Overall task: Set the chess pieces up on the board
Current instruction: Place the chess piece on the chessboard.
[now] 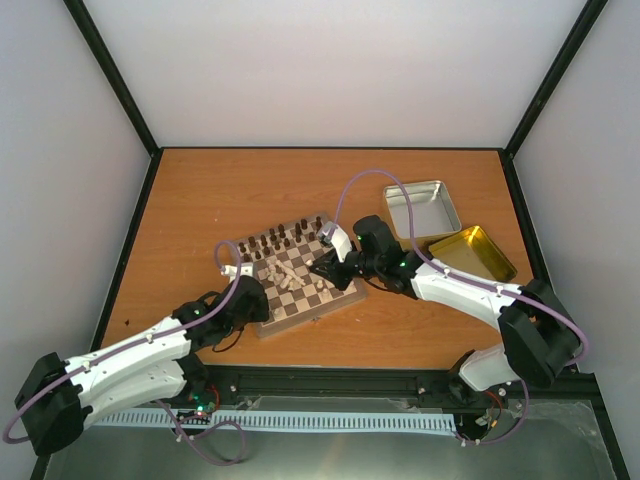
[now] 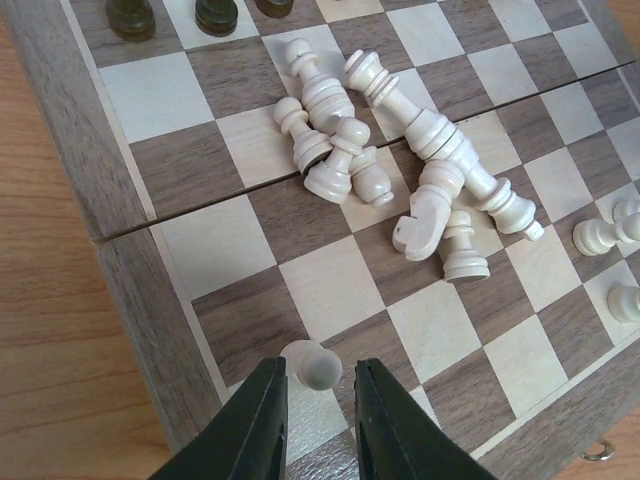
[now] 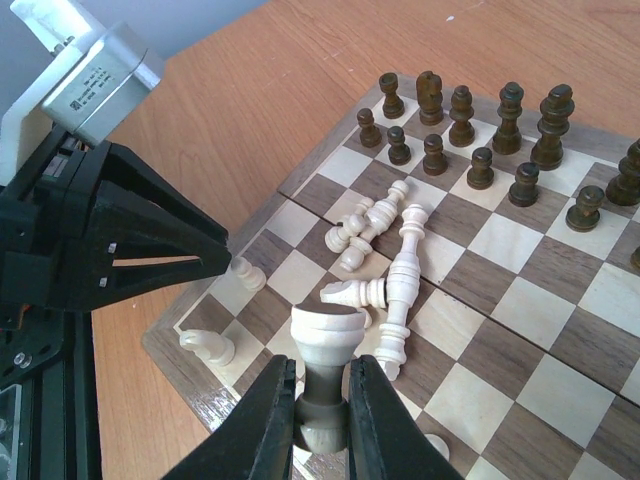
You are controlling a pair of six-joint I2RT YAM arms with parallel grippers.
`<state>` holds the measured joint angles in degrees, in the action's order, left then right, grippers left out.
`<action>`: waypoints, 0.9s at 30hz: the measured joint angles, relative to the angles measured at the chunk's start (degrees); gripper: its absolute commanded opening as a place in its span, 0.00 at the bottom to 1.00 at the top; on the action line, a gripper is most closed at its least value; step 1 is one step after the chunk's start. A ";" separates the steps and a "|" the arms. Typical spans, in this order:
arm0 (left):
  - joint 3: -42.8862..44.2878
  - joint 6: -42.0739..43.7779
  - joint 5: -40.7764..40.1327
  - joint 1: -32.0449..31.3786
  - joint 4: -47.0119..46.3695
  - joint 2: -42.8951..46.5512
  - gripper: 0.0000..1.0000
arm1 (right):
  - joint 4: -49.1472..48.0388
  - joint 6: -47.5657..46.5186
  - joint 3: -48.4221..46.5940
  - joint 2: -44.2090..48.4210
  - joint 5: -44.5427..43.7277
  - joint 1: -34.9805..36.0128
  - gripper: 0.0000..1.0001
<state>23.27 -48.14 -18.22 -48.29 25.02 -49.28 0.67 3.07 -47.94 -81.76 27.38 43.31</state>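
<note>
1. Looking down from the left gripper (image 2: 320, 370): its two dark fingers stand narrowly parted. A pale pawn (image 2: 316, 362) stands upright between them. One finger seems to touch the pawn's round head, but a sliver of gap shows on the other side, so the pawn does not look clamped.
2. Just left of those fingers runs the wooden rim of the board (image 2: 145, 320). The pawn's square lies close to it.
3. Ahead of the fingers and slightly right, a heap of fallen pale pieces (image 2: 400, 170) lies mid-board, the pieces on their sides, touching and overlapping.
4. Further right, a few standing pale pieces (image 2: 600, 235) are upright near the board's edge.
5. Farthest ahead, dark chessmen (image 2: 210, 12) stand along the far rows.
6. At the right gripper (image 3: 322, 375), the fingers are closed on a pale pawn (image 3: 328, 335). They pinch its narrow stem below the flared base and hold it upside down over the middle of the board. It is clear of the board. The heap lies just ahead of it, with the dark rows beyond.
7. Handling, as a judgement: the pieces look like light, rigid turned wood, smooth and rounded, so they may roll or twist out of a loose pinch. The waist below the head looks like the safest hold. For a fallen piece, grip across the stem where it lies clear of its neighbours, because a nudge could scatter the heap.
</note>
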 measured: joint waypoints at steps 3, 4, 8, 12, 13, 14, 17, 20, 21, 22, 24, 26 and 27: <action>0.00 0.07 -0.04 0.00 0.52 0.26 0.25 | -0.02 0.00 0.00 0.00 0.00 0.00 0.07; 0.00 0.07 -0.07 0.00 0.76 0.26 0.28 | 0.00 0.00 0.00 0.00 0.00 0.00 0.07; 0.00 0.13 -0.24 -0.02 1.60 0.11 0.34 | 0.00 0.07 0.00 0.00 0.00 0.00 0.07; 0.02 0.00 -0.15 -0.02 1.53 -1.38 0.35 | 0.00 0.39 0.00 0.00 0.00 0.00 0.07; 0.13 0.00 -0.17 -0.02 1.53 -2.12 0.35 | 0.00 0.44 0.00 0.00 0.00 0.00 0.07; 0.37 -0.02 -0.22 -0.02 1.60 -3.04 0.36 | -0.02 0.61 0.00 0.00 0.02 0.00 0.07; 1.60 -0.02 -0.39 -0.02 1.70 -6.23 0.36 | -0.02 0.87 0.00 0.00 0.04 0.00 0.07; 3.21 0.04 -0.37 -0.02 1.60 -9.38 0.36 | -0.02 1.03 0.00 0.00 0.07 0.00 0.08; 3.76 0.09 -0.37 -0.02 1.57 -10.27 0.36 | -0.02 1.07 0.00 0.00 0.07 0.00 0.07; 4.31 0.17 -0.37 -0.02 1.53 -11.10 0.36 | -0.02 1.09 0.00 0.00 0.07 0.00 0.08; 5.25 0.31 -0.42 -0.02 1.51 -12.46 0.34 | -0.04 1.20 0.00 0.00 0.07 0.00 0.08; 5.88 0.33 -0.44 -0.02 1.49 -13.27 0.31 | -0.04 1.27 0.00 0.00 0.07 0.00 0.08; 6.27 0.35 -0.50 0.00 1.57 -13.66 0.28 | -0.02 1.27 0.00 0.00 0.07 0.00 0.08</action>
<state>29.54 -47.79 -18.72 -48.29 26.59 -62.94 0.64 4.34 -47.94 -81.76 27.44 43.31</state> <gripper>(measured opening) 0.339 0.126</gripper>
